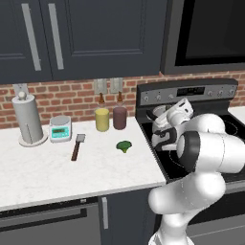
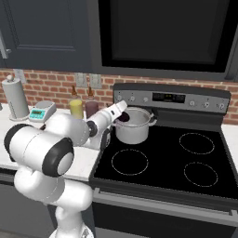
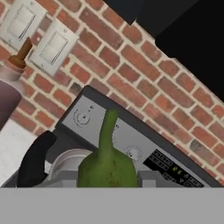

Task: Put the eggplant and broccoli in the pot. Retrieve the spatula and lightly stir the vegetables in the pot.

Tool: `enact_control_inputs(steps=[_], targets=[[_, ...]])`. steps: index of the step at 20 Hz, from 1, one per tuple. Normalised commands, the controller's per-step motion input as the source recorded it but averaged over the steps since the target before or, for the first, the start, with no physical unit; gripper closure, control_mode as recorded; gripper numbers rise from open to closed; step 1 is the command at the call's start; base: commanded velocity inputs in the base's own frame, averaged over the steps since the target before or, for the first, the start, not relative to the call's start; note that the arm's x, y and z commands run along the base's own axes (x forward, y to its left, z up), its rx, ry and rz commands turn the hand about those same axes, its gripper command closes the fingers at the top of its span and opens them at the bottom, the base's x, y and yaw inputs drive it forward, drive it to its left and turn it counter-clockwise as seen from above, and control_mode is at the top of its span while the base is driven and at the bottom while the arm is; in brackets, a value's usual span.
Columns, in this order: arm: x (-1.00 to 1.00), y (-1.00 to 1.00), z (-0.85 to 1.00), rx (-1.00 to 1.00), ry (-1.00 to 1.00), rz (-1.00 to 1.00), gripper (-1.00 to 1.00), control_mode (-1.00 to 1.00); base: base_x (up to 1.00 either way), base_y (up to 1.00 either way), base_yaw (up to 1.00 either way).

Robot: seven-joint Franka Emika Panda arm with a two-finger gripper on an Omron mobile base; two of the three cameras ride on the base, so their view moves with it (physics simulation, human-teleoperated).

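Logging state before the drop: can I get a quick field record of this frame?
gripper: shut on the eggplant, at the left rim of the pot
eggplant: held, not yet in the pot
pot: upright on the stove's back-left burner
broccoli: on the white counter, near the stove edge
spatula: flat on the counter, left of the broccoli, untouched
task stage: first vegetable about to go in
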Motion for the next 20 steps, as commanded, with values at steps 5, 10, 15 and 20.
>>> enact_control_inputs(steps=[5, 10, 15, 20], targets=[[0.39, -0.38, 0.00, 0.00, 0.01, 0.00, 1.00, -1.00, 0.00, 0.00, 0.00], [0.38, -0.31, -0.28, 0.00, 0.07, 0.00, 1.00, -1.00, 0.00, 0.00, 0.00], [0.38, -0.28, -0.47, 0.00, 0.07, 0.03, 1.00, -1.00, 0.00, 0.00, 0.00], [0.34, -0.21, -0.29, 0.02, 0.01, 0.06, 1.00, -1.00, 0.00, 0.00, 0.00]])
